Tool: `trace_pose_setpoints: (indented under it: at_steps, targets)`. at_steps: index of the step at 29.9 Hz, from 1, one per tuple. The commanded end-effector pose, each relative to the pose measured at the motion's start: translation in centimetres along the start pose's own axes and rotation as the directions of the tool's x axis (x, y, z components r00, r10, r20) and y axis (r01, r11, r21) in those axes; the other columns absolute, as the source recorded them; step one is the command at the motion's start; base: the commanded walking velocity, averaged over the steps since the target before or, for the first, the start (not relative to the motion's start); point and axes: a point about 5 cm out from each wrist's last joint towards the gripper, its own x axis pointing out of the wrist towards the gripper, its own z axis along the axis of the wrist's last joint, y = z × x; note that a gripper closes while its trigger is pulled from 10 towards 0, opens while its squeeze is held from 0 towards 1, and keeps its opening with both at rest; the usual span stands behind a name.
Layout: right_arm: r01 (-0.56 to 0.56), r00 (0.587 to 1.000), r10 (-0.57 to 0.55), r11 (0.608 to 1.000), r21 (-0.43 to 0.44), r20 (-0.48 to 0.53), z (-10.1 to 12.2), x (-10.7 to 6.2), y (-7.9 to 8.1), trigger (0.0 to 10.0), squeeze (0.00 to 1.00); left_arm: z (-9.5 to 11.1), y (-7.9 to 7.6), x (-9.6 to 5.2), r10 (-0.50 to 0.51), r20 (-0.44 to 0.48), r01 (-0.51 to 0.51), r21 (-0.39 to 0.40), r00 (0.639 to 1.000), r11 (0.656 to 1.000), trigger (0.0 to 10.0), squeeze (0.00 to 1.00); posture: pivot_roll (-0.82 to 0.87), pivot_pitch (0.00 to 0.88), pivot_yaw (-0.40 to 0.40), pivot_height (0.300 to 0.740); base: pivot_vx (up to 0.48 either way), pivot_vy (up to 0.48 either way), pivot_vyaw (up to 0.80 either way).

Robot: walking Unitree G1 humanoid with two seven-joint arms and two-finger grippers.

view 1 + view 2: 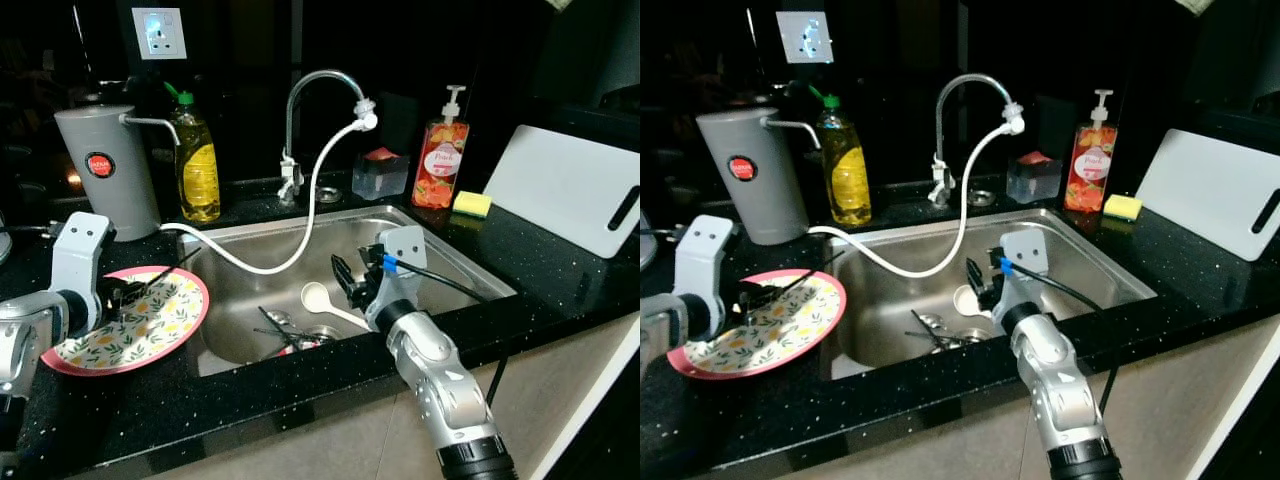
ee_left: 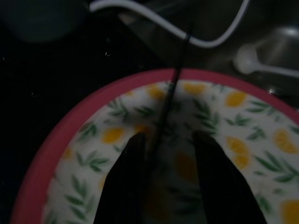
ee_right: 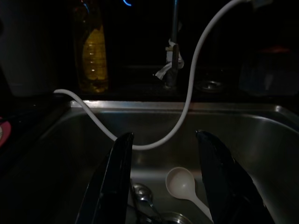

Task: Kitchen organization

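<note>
Stainless steel sink basin point(image 1: 450, 262) sits sunk in the black speckled stone desk point(image 1: 560, 270), and the right gripper point(image 1: 352, 278) hangs over it with its fingers spread wide and empty, above a white plastic ladle point(image 1: 322, 301) lying on the sink floor beside a few metal spoons point(image 1: 285, 328) near the drain. The left gripper point(image 1: 128, 293) is over the round pink-rimmed plate with a lemon print point(image 1: 170, 325), which rests on the desk at the sink's left edge and partly overhangs the basin. Its fingers point(image 2: 128, 182) are apart, with a thin dark stick-like utensil point(image 2: 170, 93) lying between them on the plate; whether they touch it I cannot tell.

The likely trouble is the plate: pushing down on it near the overhanging side could tip it into the sink. The thin utensil may also slip aside if the fingers close off-centre. For the right arm, the white flexible hose point(image 1: 300, 230) running from the curved chrome tap point(image 1: 320, 90) across the basin loops just ahead of the gripper and could snag on it during a reach for the ladle.

Around stand a grey cylindrical kettle point(image 1: 108, 170), a yellow oil bottle with a green cap point(image 1: 198, 165), a red pump soap bottle point(image 1: 441, 160), a yellow sponge point(image 1: 472, 203) and a white cutting board point(image 1: 570, 190) leaning at the back right.
</note>
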Motion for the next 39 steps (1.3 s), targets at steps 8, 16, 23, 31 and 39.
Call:
trace_pose_setpoints:
  at_steps: [8, 16, 23, 31, 39]
  targets:
    - [-0.009, 1.000, 0.009, 1.000, 0.001, 0.013, 0.5, 0.3, 0.1, 10.0, 0.00, -0.2, 2.4, 0.5, 0.016, -0.050, -0.017, -0.019, 0.999, 1.000, 10.0, 0.00, 0.02, 0.000, -0.002, 0.740, 0.000, 0.000, 0.00]
    - [-0.006, 1.000, 0.006, 1.000, -0.003, 0.017, 0.7, 0.3, 0.0, 10.0, 0.00, -0.6, 2.3, 0.9, -0.072, -0.068, 0.071, -0.012, 0.995, 0.997, 10.0, 0.00, 0.01, 0.000, -0.004, 0.740, 0.000, 0.000, 0.00]
    - [-0.005, 1.000, 0.005, 1.000, -0.006, 0.023, 0.8, 0.1, -0.1, 10.0, 0.00, -1.5, 3.0, 1.3, -0.032, -0.132, 0.041, 0.063, 0.991, 0.997, 10.0, 0.00, 0.00, 0.000, 0.001, 0.740, 0.000, 0.000, 0.00]
    - [-0.008, 1.000, 0.008, 1.000, -0.008, 0.026, 0.8, 0.0, 0.0, 10.0, 0.00, -2.7, 2.9, 1.5, -0.040, -0.181, 0.052, 0.063, 0.983, 0.997, 10.0, 0.00, -0.01, 0.000, 0.007, 0.740, 0.000, 0.000, 0.00]
    - [-0.004, 1.000, 0.004, 1.000, -0.007, 0.028, 0.9, 0.0, -0.1, 10.0, 0.00, -2.8, 2.6, 1.8, -0.062, -0.162, 0.071, 0.051, 0.985, 0.996, 0.0, 0.00, 0.00, 0.000, 0.006, 0.740, 0.000, 0.000, 0.00]
